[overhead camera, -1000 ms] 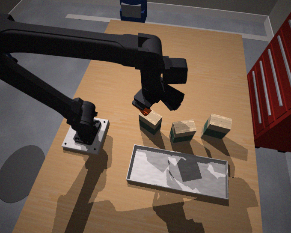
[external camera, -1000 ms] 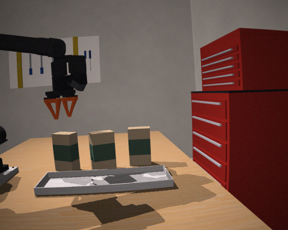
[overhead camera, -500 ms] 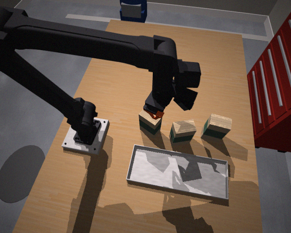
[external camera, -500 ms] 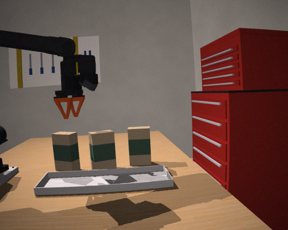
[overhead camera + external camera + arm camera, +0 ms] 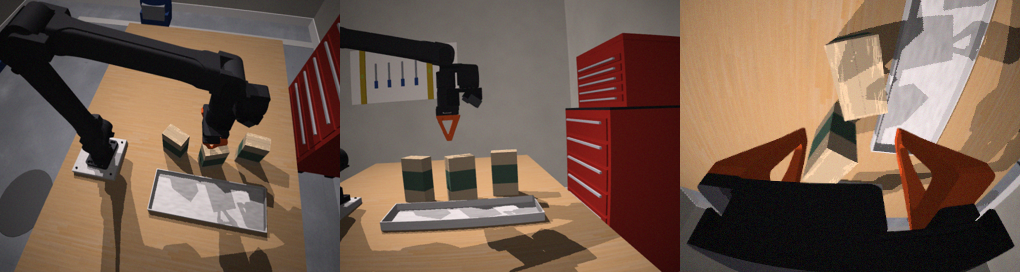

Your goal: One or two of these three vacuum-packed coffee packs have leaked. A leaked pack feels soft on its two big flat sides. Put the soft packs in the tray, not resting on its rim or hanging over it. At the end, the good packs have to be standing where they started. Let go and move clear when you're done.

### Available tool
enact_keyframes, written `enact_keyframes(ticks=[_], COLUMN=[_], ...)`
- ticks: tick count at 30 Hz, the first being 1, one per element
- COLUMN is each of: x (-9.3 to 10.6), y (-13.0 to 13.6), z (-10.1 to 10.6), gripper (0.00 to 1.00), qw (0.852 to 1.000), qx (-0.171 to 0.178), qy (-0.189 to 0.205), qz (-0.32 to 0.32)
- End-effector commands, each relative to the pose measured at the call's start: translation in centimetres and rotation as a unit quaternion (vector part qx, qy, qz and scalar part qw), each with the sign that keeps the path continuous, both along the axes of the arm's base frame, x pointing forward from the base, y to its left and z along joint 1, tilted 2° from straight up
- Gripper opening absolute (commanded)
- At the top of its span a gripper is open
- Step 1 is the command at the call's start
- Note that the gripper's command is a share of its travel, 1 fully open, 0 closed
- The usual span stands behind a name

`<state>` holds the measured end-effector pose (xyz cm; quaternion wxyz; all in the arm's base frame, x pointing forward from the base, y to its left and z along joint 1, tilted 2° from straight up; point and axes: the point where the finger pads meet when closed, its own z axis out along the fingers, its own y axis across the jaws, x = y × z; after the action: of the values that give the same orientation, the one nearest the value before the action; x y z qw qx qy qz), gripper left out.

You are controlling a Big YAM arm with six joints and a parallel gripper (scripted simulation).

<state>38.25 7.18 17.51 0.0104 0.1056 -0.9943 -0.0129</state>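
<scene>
Three tan coffee packs with a green band stand upright in a row behind the grey tray (image 5: 208,199): the left pack (image 5: 175,140), the middle pack (image 5: 213,154) and the right pack (image 5: 253,147). In the side view they are the left pack (image 5: 417,178), the middle pack (image 5: 460,176) and the right pack (image 5: 504,172), with the tray (image 5: 461,212) empty in front. My gripper (image 5: 448,133) (image 5: 214,144) is open and empty. It hangs well above the packs, over the middle pack's left part. In the wrist view the orange fingers frame packs (image 5: 858,85) far below.
A red tool cabinet (image 5: 623,141) stands off the table's right side (image 5: 317,99). My arm's base plate (image 5: 99,158) sits on the table to the left of the packs. A blue object (image 5: 155,11) stands beyond the far table edge.
</scene>
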Motion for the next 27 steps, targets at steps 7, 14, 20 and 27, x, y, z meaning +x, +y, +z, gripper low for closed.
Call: enact_keyframes(ticks=[7, 14, 20, 27], x=[4.5, 4.9, 3.1, 3.1], y=[0.4, 0.3, 0.2, 0.2], z=[2.6, 1.7, -2.6, -4.4], gripper=[0.78, 0.78, 0.78, 0.78], qw=[0.993, 0.993, 0.993, 0.993], qx=[0.011, 0.010, 0.008, 0.008], qy=[-0.037, -0.031, -0.006, -0.006], qz=[0.114, 0.112, 0.114, 0.113])
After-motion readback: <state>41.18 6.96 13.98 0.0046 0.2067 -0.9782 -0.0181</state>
